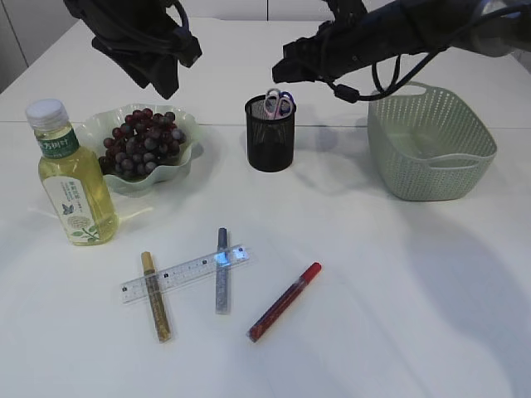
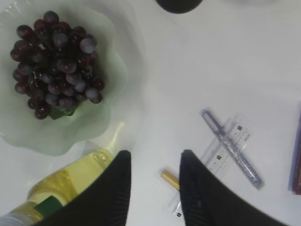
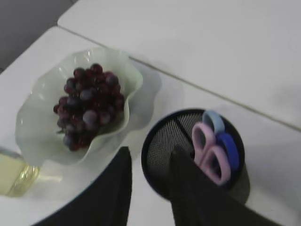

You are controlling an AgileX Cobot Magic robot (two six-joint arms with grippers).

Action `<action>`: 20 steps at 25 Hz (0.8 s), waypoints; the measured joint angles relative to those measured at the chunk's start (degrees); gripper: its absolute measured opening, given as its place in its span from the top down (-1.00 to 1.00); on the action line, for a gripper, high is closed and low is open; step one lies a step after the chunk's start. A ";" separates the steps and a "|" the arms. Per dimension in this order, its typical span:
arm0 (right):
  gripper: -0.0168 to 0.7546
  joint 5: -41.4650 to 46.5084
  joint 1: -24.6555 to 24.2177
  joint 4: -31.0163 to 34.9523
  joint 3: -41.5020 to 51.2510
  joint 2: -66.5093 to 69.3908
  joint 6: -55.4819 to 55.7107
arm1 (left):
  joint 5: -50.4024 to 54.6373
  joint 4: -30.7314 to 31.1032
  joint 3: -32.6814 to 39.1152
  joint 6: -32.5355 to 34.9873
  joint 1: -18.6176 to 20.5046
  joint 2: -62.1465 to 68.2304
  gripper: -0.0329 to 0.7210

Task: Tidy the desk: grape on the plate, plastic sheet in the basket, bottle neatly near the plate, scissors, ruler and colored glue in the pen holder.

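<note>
Three glue pens lie nearest on the white table point(image 1: 398, 315). The red glue pen point(image 1: 284, 302) runs diagonally, its cap end up to the right. The silver glitter pen point(image 1: 221, 270) lies nearly straight along the near-far line, and the gold glitter pen point(image 1: 156, 296) tilts slightly, its far end leaning left. A clear ruler point(image 1: 186, 273) lies across the gold and silver pens, its long axis rising to the right; its printed scale marks show, but the figures are too small to read.

Farther back on the left stands the bottle point(image 1: 71, 172), upright, white cap on, holding yellow liquid. Its green band and white label carry print that I cannot read. Just beside it, behind and to the right, the pale green wavy plate point(image 1: 184, 162) holds the grape bunch point(image 1: 141, 141).

At mid-table the black mesh pen holder point(image 1: 270, 134) holds scissors point(image 1: 280, 102), handles up; the right wrist view shows pink and blue loops, clearer than the exterior view. The green basket point(image 1: 429, 143) sits to the right; its floor is partly visible.

Both arms hang above the far side. The left hand point(image 2: 154, 162) is parted and empty over the gap between bottle and gold pen. The right hand point(image 3: 149, 157) is likewise parted, grasping nothing, above the pen holder.
</note>
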 joint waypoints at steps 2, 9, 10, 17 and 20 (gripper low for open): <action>0.34 4.15 -0.22 -5.36 0.00 -0.84 4.99 | 0.02 0.00 0.00 0.00 0.00 0.00 0.23; 0.34 20.79 -0.22 -26.38 -0.71 -5.14 25.99 | 0.25 -0.22 0.00 -0.14 0.00 0.00 0.23; 0.34 23.39 -0.22 -29.88 -1.13 -5.74 29.21 | 0.25 -0.33 0.00 -0.13 0.00 0.00 0.23; 0.34 26.40 -0.22 -47.46 -3.35 -9.38 43.77 | 0.25 -1.16 0.00 -0.26 0.00 0.00 0.24; 0.34 26.74 -0.22 -48.94 -3.19 -11.19 45.30 | 0.25 -1.30 0.00 -0.26 0.00 0.00 0.24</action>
